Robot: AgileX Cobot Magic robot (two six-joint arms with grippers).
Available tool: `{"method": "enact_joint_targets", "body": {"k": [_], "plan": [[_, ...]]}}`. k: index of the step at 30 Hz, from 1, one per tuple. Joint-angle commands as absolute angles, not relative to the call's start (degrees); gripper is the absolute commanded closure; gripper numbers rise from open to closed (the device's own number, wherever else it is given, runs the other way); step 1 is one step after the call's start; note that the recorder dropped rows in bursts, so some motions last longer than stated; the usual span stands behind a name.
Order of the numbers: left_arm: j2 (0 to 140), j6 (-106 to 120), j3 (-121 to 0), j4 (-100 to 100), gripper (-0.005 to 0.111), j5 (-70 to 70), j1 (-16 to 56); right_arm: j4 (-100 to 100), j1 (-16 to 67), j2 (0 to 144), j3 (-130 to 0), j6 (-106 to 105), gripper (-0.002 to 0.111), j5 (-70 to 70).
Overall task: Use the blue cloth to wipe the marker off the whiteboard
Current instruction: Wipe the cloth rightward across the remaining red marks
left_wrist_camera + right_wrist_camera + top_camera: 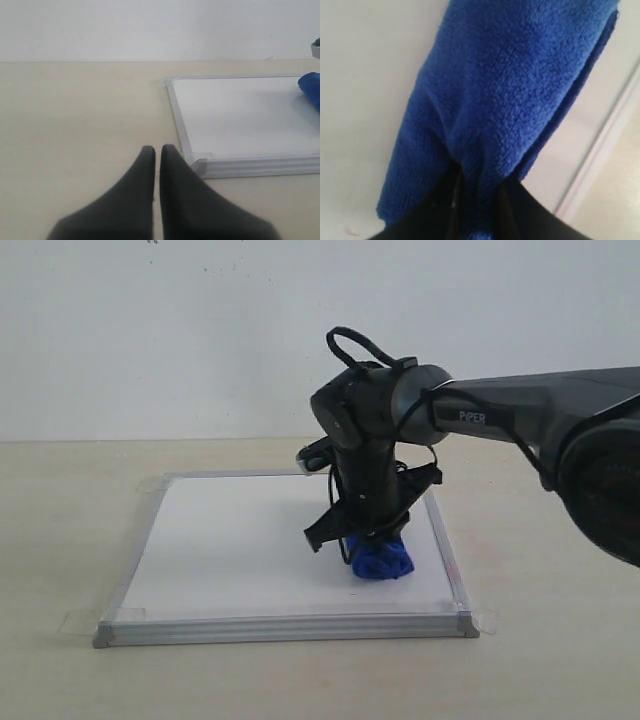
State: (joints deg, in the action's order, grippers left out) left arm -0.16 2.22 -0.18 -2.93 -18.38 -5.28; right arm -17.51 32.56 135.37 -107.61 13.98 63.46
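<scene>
The whiteboard (240, 540) lies flat on the table, and its surface looks white in the exterior view. My right gripper (372, 540) points down over the board's right part, shut on the blue cloth (381, 560), which presses on the board. The right wrist view shows the cloth (510, 85) pinched between the fingers of the right gripper (480, 182), with a tiny red trace of marker (351, 232) on the board (360, 75) beside it. My left gripper (157, 148) is shut and empty over the table near a corner of the board (240, 115). The cloth (312, 87) shows at that view's edge.
The board's silver frame (285, 628) has clear tape tabs (78, 622) at its corners. Beige tabletop (60, 530) surrounds the board, with a white wall behind. The right arm's black cable loop (352, 340) stands above its wrist.
</scene>
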Motion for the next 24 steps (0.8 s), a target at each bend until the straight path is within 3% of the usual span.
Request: {"method": "enact_joint_targets", "body": {"k": [1, 11, 24], "plan": [[0.00, 2.48, 0.00, -3.60, 0.103, -18.02, -4.82, -22.89, 28.41, 137.79, -101.03, 15.35, 0.108, 69.96], [0.00, 2.48, 0.00, -3.60, 0.103, -18.02, -4.82, -13.49, 31.28, 137.67, -97.83, 12.39, 0.108, 69.96], [0.00, 2.48, 0.00, -3.60, 0.103, -18.02, -4.82, 1.65, 44.54, 137.67, -104.11, 3.94, 0.108, 67.91]]}}
